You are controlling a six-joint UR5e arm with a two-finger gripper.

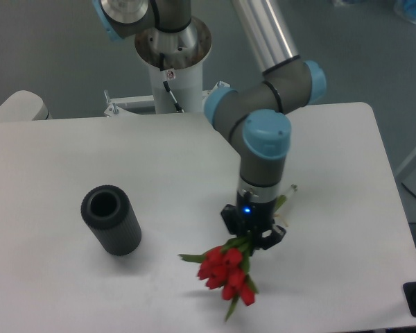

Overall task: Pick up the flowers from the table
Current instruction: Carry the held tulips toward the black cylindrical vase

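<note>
Your hand [250, 236] is clamped on the flowers [225, 272], whose blooms hang below and forward of it, stems running back behind, above the surface [159, 173].

UR5e arm [267, 90]: silver tube links, dk grey joints w/ light-blue end caps. White pedestal base, red/white sticker, black cable. Black gripper [250, 232], blue LED lit just above it.
</note>
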